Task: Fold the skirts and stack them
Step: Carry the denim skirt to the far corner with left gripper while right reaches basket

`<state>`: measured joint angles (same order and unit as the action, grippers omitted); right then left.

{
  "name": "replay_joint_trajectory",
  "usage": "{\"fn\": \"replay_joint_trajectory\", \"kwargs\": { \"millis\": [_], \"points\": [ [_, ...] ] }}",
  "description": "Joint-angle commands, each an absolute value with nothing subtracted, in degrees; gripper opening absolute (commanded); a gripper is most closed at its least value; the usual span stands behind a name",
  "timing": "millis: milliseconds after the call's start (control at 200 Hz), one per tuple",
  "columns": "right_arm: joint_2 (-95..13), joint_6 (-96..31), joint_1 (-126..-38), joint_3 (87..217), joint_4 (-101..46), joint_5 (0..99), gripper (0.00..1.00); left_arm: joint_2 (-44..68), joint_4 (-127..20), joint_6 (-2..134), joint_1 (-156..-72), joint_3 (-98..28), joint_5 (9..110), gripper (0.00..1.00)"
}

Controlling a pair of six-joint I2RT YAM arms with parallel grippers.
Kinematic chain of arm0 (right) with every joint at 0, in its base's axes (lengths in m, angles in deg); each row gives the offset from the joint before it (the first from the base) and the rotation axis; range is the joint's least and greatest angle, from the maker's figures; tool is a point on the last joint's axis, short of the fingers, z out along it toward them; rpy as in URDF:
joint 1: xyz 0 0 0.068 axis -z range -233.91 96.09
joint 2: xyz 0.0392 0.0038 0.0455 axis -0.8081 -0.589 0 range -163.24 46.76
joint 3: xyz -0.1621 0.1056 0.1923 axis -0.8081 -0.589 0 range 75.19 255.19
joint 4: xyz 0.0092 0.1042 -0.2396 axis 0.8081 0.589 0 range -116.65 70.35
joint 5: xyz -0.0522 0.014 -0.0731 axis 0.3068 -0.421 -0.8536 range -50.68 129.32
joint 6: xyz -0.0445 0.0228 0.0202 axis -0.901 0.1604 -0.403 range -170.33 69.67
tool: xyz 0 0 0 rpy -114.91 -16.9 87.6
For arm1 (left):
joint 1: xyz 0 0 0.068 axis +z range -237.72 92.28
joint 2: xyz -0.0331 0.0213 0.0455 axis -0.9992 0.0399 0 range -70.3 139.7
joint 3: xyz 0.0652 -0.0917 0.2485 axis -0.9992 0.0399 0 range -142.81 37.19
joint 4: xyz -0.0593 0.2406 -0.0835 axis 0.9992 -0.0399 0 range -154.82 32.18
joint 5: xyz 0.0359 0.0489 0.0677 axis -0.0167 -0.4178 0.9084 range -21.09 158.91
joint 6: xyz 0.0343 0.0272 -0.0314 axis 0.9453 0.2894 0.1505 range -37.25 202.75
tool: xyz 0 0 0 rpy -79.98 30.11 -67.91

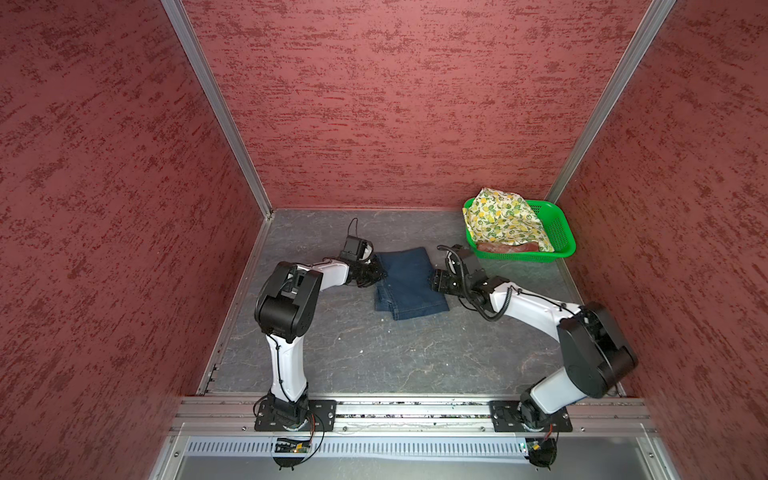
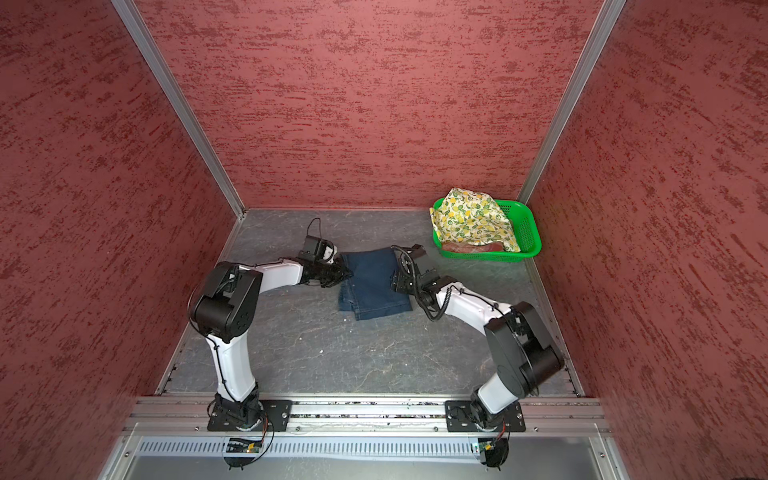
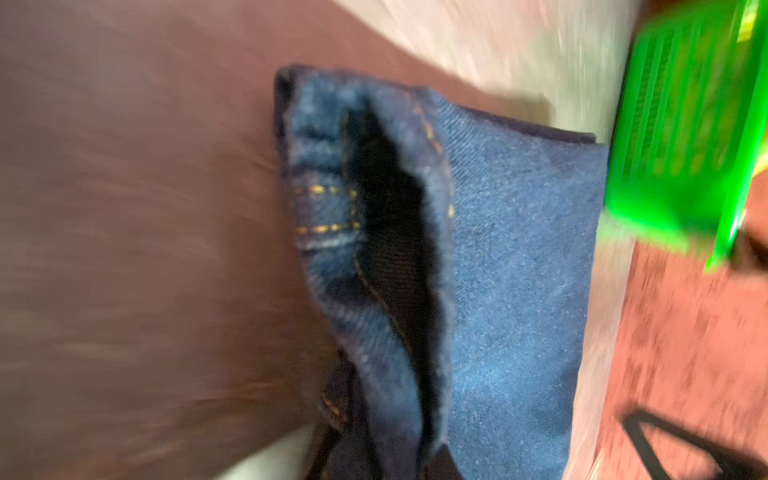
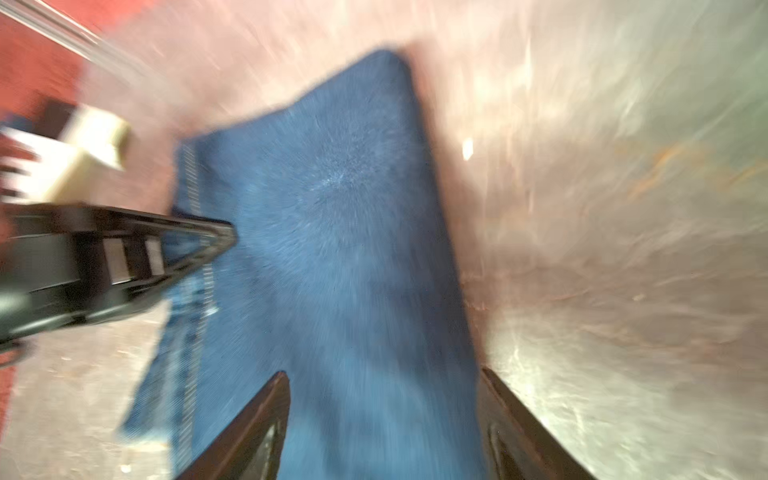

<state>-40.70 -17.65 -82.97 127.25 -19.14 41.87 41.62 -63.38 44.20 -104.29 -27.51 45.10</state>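
The denim skirt point(image 1: 409, 286) lies mid-table between two grippers.
The left gripper point(image 1: 380, 272) pinches its left edge. Its long side runs far to near, with bare table point(image 1: 374, 357) nearer. The right gripper point(image 1: 433, 283) is open at the right edge. Far right, the basket point(image 1: 561, 232) holds the lemon skirt point(image 1: 503, 220) over the plaid skirt point(image 1: 507, 248).

No text, label, brand, number or sign can be read in any view. Both wrist views are blurred, and the denim skirt point(image 3: 519, 249) shows only yellow and pale stitching there. The circuit boards point(image 1: 292, 447) at the arm bases are too small to make out any marking.
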Motion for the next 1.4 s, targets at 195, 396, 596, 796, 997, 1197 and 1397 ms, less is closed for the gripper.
{"fn": "replay_joint_trajectory", "kwargs": {
  "millis": [195,396,596,796,997,1197,1397],
  "points": [
    [-32.32,-18.74,-83.17,126.09,-18.95,38.0,0.74,31.68,-51.93,28.2,-89.59,-19.18,57.2,0.0],
    [-32.52,-20.34,-83.52,125.56,-21.15,38.97,0.76,31.36,-48.12,21.31,-82.91,-19.35,65.64,0.0],
    [-32.25,-21.82,-83.6,124.91,-22.85,38.97,0.77,38.44,-48.17,17.5,-77.85,-27.5,66.92,0.0],
    [-32.34,-23.24,-83.56,125.07,-23.82,38.18,0.78,46.24,-50.01,16.1,-74.37,-35.22,65.81,0.0],
    [-33.13,-24.21,-83.53,126.7,-23.86,37.57,0.8,53.65,-53.76,17.18,-72.18,-43.97,61.82,0.0],
    [-33.76,-24.57,-83.39,129.54,-22.02,34.59,0.82,56.07,-54.75,16.55,-72.51,-45.61,60.84,0.0],
    [-34.72,-25.96,-81.44,135.87,-14.28,27.76,0.84,53.8,-54.43,14.43,-73.61,-42.03,61.14,0.17]
  ]
}}
